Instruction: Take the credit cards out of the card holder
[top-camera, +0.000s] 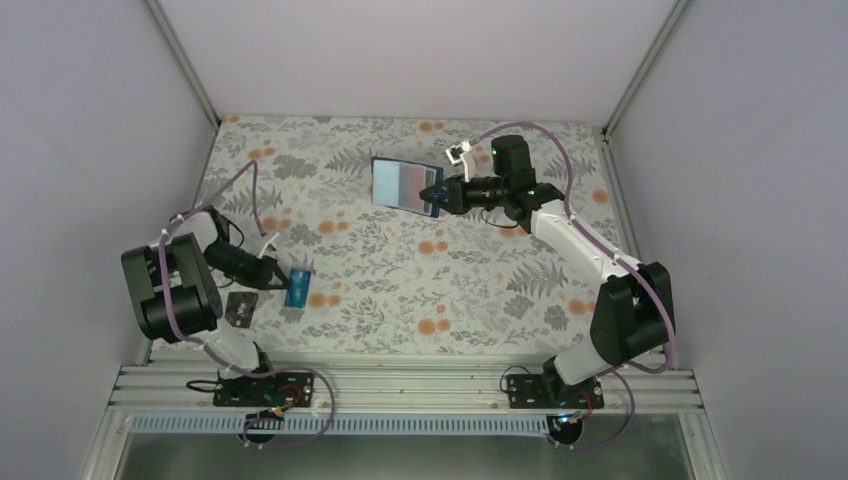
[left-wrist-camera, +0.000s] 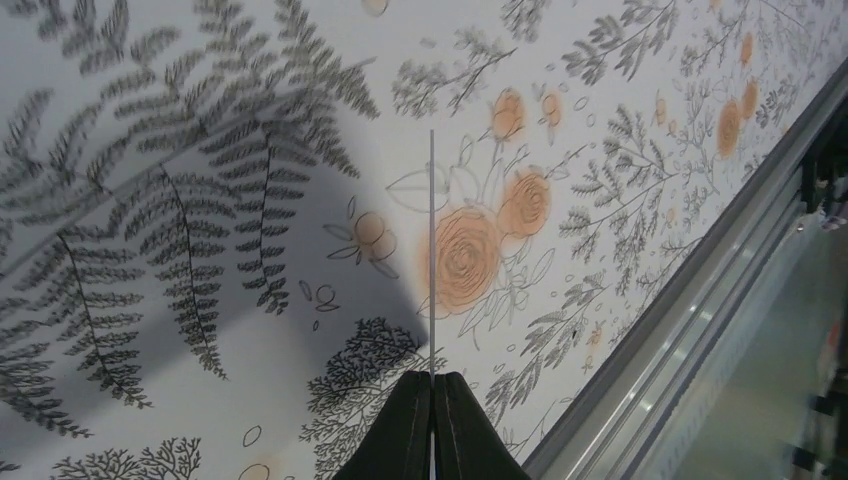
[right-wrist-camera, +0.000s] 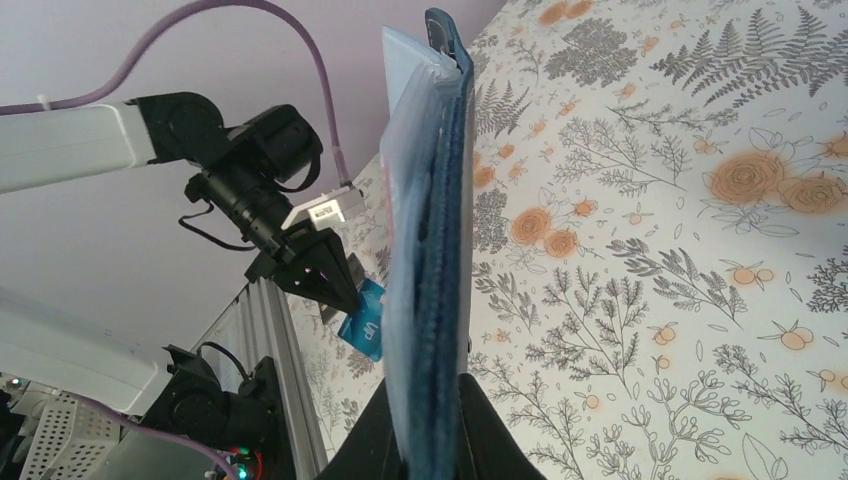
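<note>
The left end effector (left-wrist-camera: 432, 388), at the bottom centre of its wrist view, is pinched shut on a thin, rigid blue-teal plastic card (left-wrist-camera: 432, 230), seen edge-on as a pale line. The right end effector (right-wrist-camera: 425, 445) clamps one edge of the navy blue, soft, booklet-like card holder (right-wrist-camera: 430, 250), held over the floral-print table (right-wrist-camera: 700, 300), upper centre in the overhead view. A small black card (top-camera: 240, 308) lies flat at lower left. Two cards appear to be out; whether any remain in the pale inner pockets cannot be told.
</note>
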